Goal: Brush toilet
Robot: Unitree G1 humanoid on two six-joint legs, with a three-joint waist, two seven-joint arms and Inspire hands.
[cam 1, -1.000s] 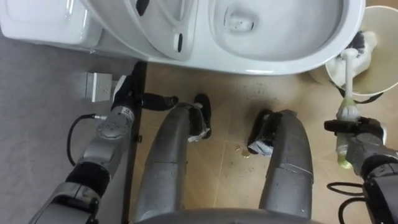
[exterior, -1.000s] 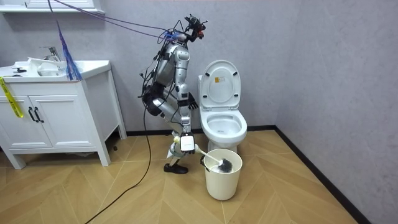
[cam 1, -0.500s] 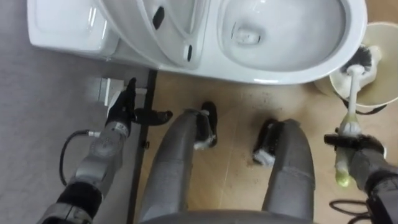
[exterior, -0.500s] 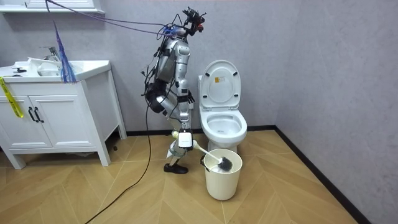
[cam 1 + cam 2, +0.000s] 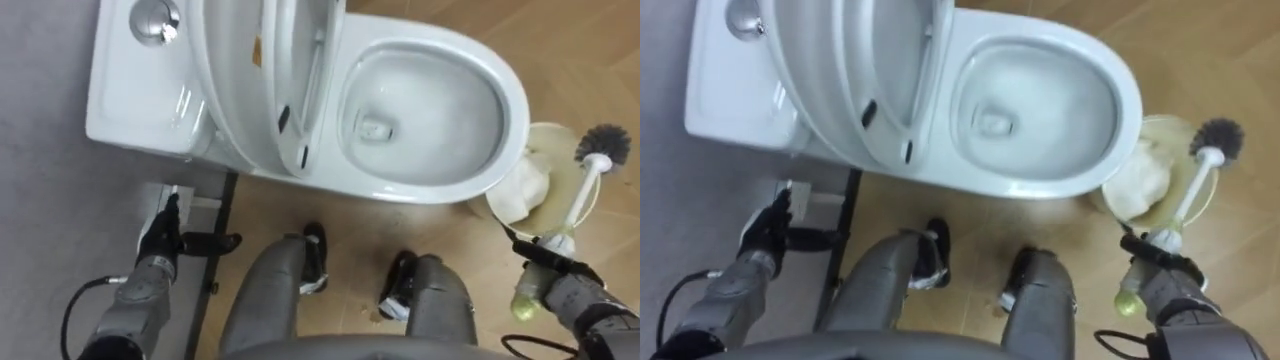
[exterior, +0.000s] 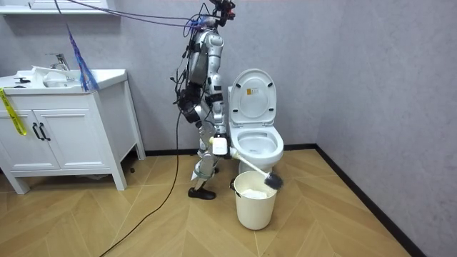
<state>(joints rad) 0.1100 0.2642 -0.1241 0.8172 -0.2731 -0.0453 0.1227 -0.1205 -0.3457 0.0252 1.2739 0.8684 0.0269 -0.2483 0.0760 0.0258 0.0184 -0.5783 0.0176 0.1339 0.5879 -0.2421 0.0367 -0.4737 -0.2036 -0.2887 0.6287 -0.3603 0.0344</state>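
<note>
Lifted clear of the bin (image 5: 540,127), the brush (image 5: 583,195) hangs over its right rim, gripped by the right hand (image 5: 575,295) — left hand (image 5: 160,240) idle, fingers straight. Best swung left over the toilet bowl (image 5: 512,110) slowly, avoiding drips.

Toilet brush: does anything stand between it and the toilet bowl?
Nothing visible. The right hand holds the toilet brush, its head over the rim of the bucket; the lid is up, so the toilet bowl lies open.

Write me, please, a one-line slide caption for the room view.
Robot beside the open toilet, right hand holding the toilet brush with its head at the rim of the white bin.
</note>
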